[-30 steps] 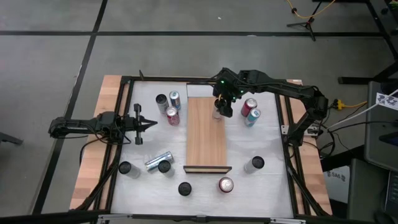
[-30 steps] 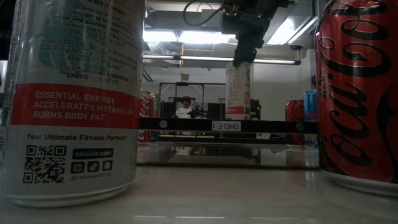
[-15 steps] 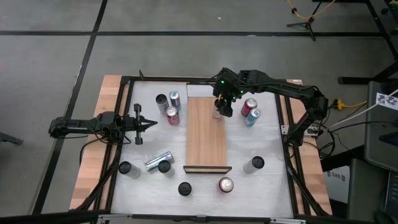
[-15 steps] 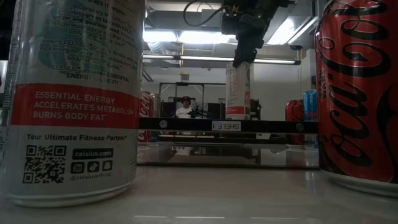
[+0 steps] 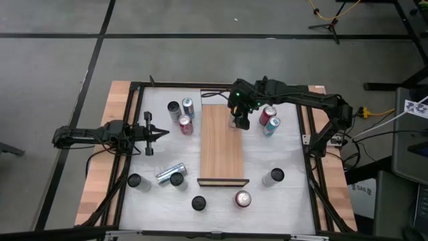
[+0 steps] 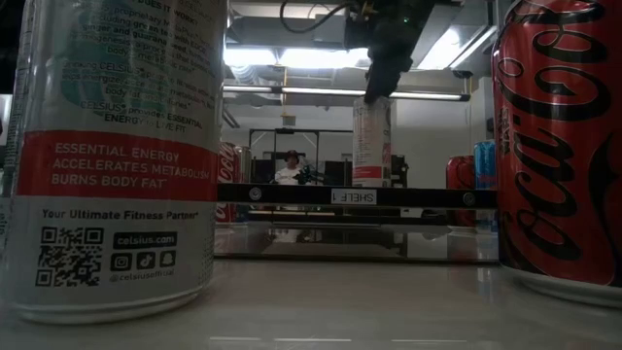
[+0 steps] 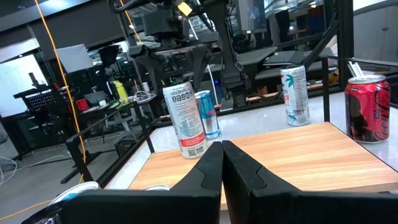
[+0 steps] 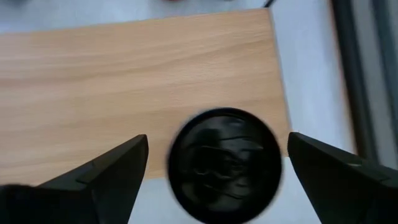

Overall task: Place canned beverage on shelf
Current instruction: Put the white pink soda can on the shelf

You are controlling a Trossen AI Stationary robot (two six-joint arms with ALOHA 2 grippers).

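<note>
My right pincer [image 8: 214, 165] open, fingers clear either side of can [image 8: 225, 163]. Can upright on shelf [image 5: 222, 144], far right corner, opposite dark lip. My left pincer [image 5: 160, 134] closed, left of shelf.

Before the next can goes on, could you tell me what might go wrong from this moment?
1. The right gripper is open, its fingers straddling the can; drifting sideways while lifting could clip and topple it.
2. That can sits near the shelf's far right corner, close to the edge, so a nudge could push it off.
3. Two cans stand just right of the shelf, near the arm's path out.
</note>
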